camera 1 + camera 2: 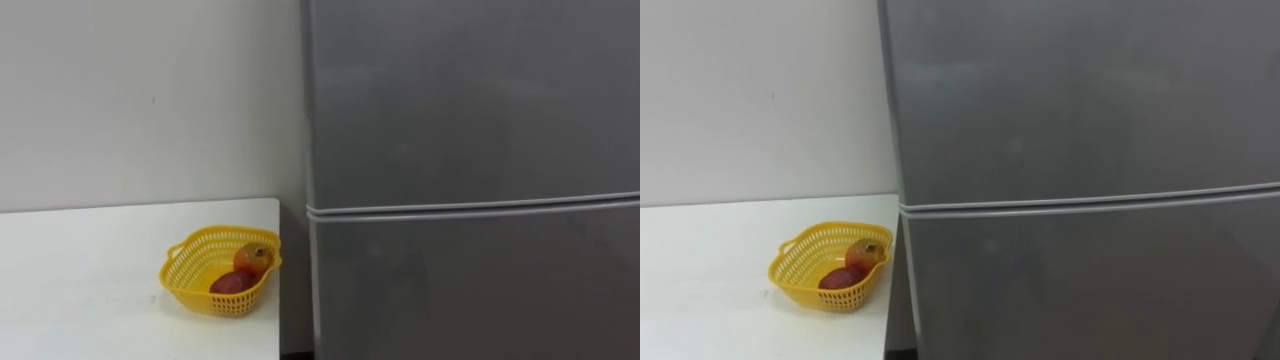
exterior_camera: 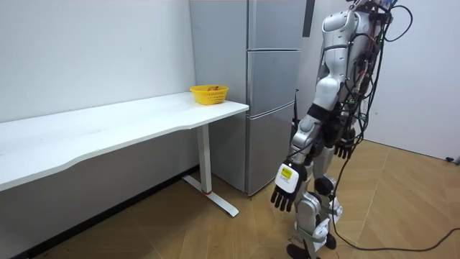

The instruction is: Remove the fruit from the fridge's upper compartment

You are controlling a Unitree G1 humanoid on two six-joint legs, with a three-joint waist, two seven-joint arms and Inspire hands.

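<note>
A grey three-door fridge (image 1: 470, 120) stands in front of me with all doors closed. Its upper door (image 1: 1080, 90) meets the middle door (image 1: 1090, 280) at a thin seam across the middle of the eye views. In the room view I stand about a step from the fridge (image 2: 273, 93), facing it, with both arms hanging down. My left hand (image 2: 286, 190) hangs by my thigh, its fingers relaxed and holding nothing. On the far side of my hip is my right hand (image 2: 344, 149), fingers loose and likewise empty.
A white table (image 1: 90, 270) abuts the fridge on the left, against the wall. A yellow basket (image 1: 190, 262) near its right end holds two reddish fruits (image 1: 232, 283). The wooden floor (image 2: 215, 234) around me is open.
</note>
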